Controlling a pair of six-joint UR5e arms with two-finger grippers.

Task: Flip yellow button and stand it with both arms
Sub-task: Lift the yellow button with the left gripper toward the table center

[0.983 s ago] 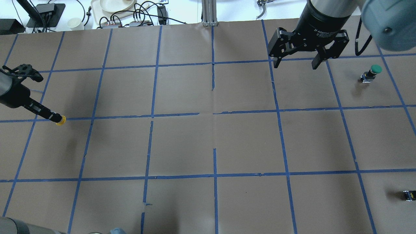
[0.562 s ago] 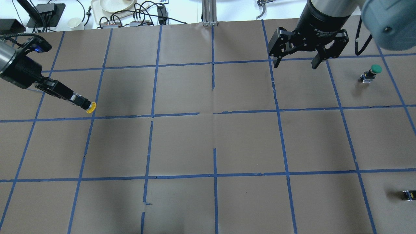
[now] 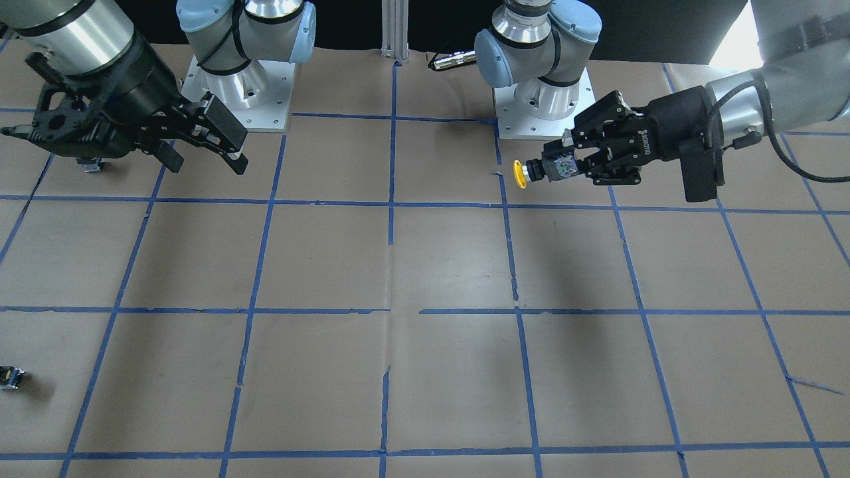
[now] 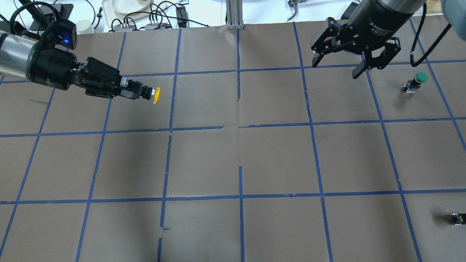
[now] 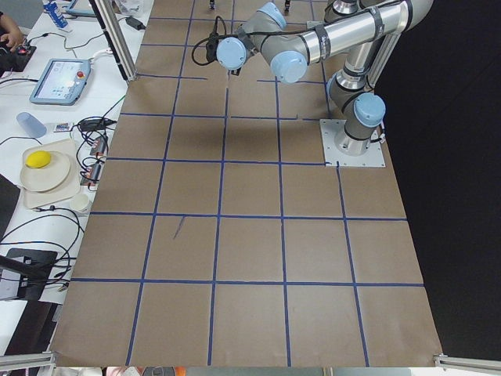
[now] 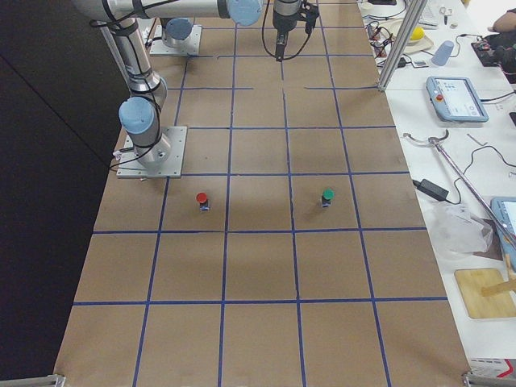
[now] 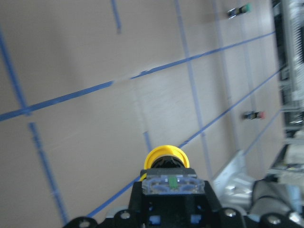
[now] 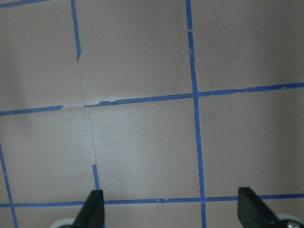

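The yellow button [image 4: 151, 94] is held in the air, lying sideways, its yellow cap pointing toward the table's middle. My left gripper [image 4: 128, 91] is shut on its black-and-grey block. The front view shows the cap [image 3: 522, 174] clear of the paper, with the left gripper [image 3: 564, 166] behind it. In the left wrist view the button [image 7: 164, 156] sticks out ahead of the gripper [image 7: 169, 190]. My right gripper [image 4: 334, 70] hangs open and empty over the far right squares, far from the button. The right wrist view shows its fingertips [image 8: 93, 209] spread wide over bare paper.
A green-capped button [image 4: 418, 80] stands at the far right. A red-capped button [image 6: 201, 199] stands near the right arm's base. In the top view only its block [image 4: 457, 218] shows, at the right edge. Brown paper with blue tape lines [image 4: 240, 127] covers the table.
My left gripper has carried the yellow button rightward and farther out, turning it so the cap points toward the centre. The right gripper has shifted slightly right and rotated, still open.
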